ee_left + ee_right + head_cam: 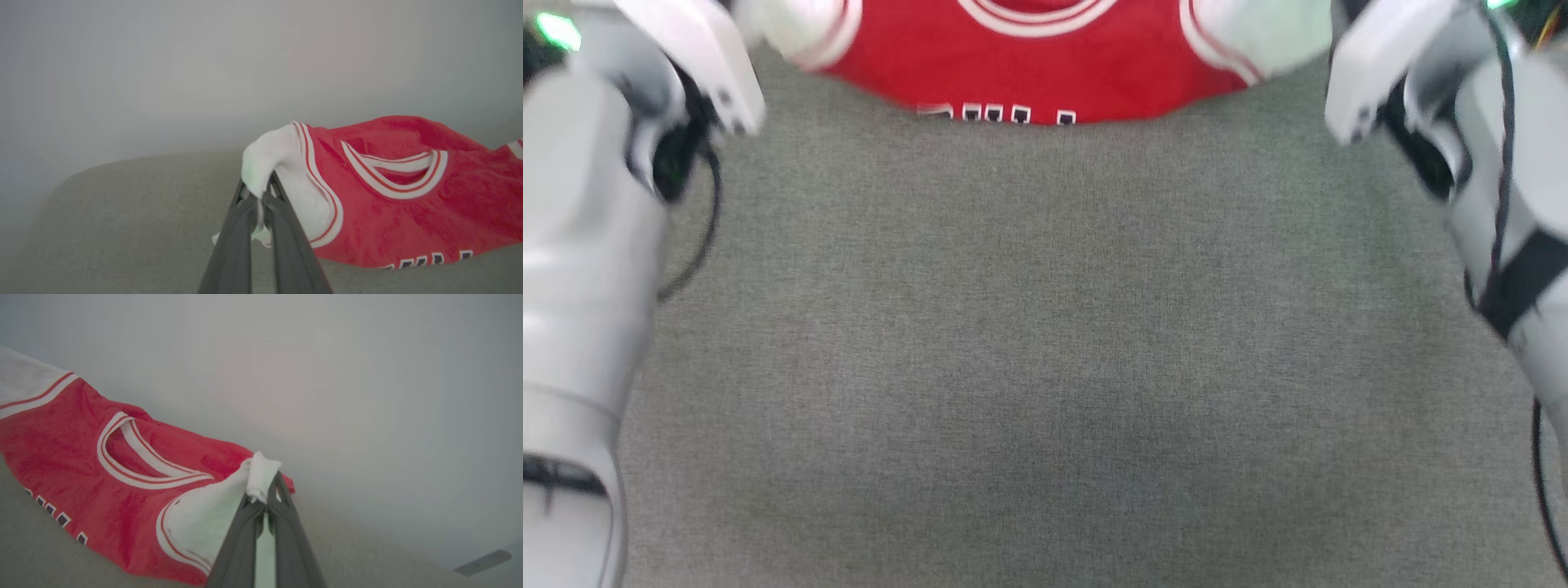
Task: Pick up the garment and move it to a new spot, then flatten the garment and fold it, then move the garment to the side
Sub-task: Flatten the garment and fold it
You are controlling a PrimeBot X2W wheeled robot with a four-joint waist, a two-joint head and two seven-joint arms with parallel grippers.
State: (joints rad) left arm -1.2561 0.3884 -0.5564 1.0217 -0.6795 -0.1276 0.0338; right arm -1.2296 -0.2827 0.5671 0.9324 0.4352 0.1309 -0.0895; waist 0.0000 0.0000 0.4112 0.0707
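The garment (pixel 1029 65), a red jersey with white sleeves and striped trim, hangs stretched between my two arms at the top of the head view, its black lettering just above the grey surface. In the left wrist view my left gripper (pixel 260 194) is shut on a bunched white sleeve of the garment (pixel 408 204). In the right wrist view my right gripper (pixel 264 494) is shut on the other white sleeve of the garment (pixel 102 469). The garment's lower part is out of sight, folded behind.
A grey fabric surface (pixel 1045 367) spreads below the garment across the head view. My pale forearms (pixel 580 286) flank it on both sides. A plain light wall (pixel 204 61) stands behind the surface's far rounded edge.
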